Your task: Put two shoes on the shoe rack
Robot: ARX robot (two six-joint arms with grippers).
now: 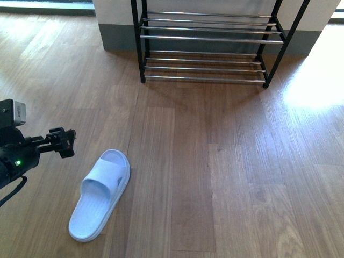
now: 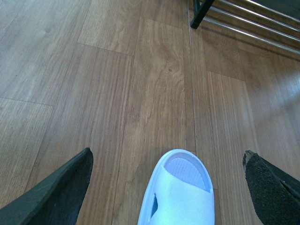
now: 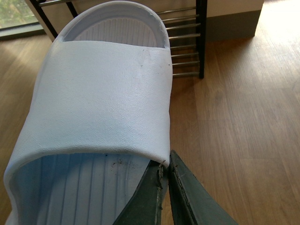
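Observation:
One pale blue slide [image 1: 102, 193] lies flat on the wood floor at the lower left, toe pointing toward the shoe rack [image 1: 207, 40] at the back wall. My left gripper [image 1: 67, 142] hovers just left of its toe, open. In the left wrist view the slide's toe [image 2: 180, 192] lies between the wide-spread fingers [image 2: 61, 192], untouched. The right arm is out of the front view. In the right wrist view my right gripper [image 3: 166, 164] is shut on the strap edge of the second pale blue slide [image 3: 103, 93], held up facing the shoe rack [image 3: 187, 35].
The rack's rods carry no shoes in the parts shown. Its black front leg [image 2: 199, 14] stands beyond the left gripper. A grey-skirted white wall [image 1: 115, 32] runs behind the rack. Bright sunlight [image 1: 317, 80] falls on the floor at the right.

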